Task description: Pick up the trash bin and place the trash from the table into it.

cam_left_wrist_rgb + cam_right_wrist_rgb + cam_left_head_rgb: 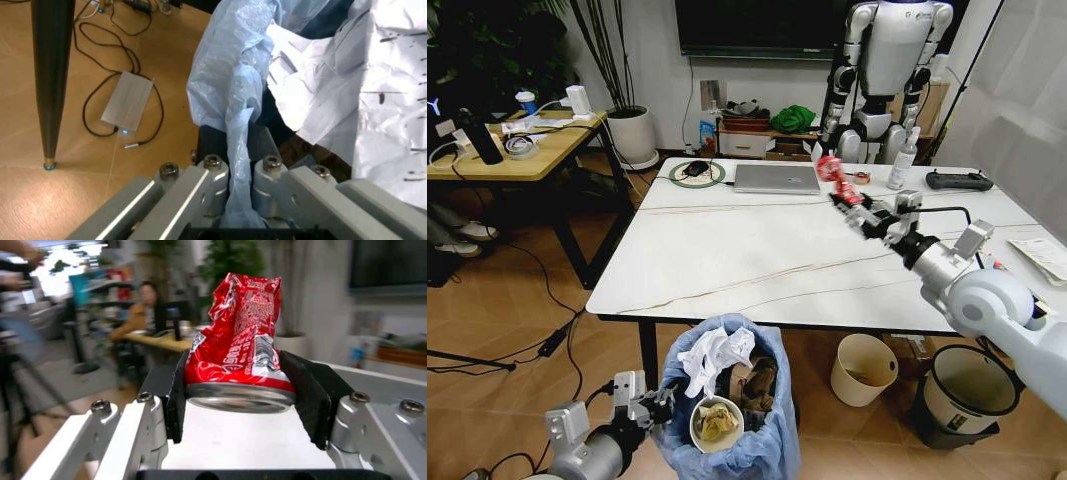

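The trash bin (762,445), lined with a crinkled light-blue bag, hangs below the table's near edge. Inside it lie crumpled white paper (712,355), brown cardboard and a paper cup. My left gripper (659,405) is shut on the bag's rim (237,165) at the bin's left side. White crumpled paper (373,100) shows beside the rim in the left wrist view. Above the white marble-look table (757,260), my right gripper (852,205) is shut on a red crushed can (834,172), held clear of the top. The can (237,345) sits between the black pads.
A silver laptop (776,178), a clear spray bottle (903,160) and a black controller (958,180) stand along the table's far side. A cream bucket (864,368) and a grey-and-black bin (964,392) sit on the floor at right. A power brick and cables (127,102) lie on the floor.
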Tool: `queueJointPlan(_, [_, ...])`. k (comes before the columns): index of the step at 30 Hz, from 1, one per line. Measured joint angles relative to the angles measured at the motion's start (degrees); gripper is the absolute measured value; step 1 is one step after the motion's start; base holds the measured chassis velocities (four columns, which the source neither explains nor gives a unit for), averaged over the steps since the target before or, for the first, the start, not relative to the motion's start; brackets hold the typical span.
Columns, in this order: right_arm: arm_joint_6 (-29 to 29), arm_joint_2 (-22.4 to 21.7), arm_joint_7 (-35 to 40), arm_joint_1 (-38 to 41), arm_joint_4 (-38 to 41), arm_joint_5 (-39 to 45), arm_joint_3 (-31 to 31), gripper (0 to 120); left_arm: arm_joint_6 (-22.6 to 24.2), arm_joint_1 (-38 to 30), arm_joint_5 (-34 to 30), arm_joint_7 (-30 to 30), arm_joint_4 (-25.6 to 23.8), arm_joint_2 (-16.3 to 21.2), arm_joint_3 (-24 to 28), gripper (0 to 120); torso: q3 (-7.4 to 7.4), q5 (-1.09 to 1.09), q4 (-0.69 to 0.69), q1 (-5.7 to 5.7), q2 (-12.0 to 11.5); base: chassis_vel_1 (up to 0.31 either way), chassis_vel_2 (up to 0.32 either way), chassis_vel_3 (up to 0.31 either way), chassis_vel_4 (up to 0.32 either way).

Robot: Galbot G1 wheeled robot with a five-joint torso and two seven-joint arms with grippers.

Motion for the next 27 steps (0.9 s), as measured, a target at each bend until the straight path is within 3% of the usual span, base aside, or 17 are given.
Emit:
queueJointPlan(12, [2.44, -7.17, -6.07, 2.60, 12.92, -2.06, -10.75, 46, 0.00, -0.23, -0.04, 0.00, -0.35, -0.52, 0.02, 0, 0.00, 0.00, 0.00, 0.00, 0.00, 0.000, 0.000, 0.000, 0.000])
queueJointPlan(27, [4.14, -11.21, -11.82, -0.45, 14.24, -8.84, -14.32, 46, 0.00, -0.40, -1.22, -0.46, -1.23, -0.76, -1.42, 0, 0.01, 0.00, 0.01, 0.00, 0.00, 0.000, 0.000, 0.000, 0.000])
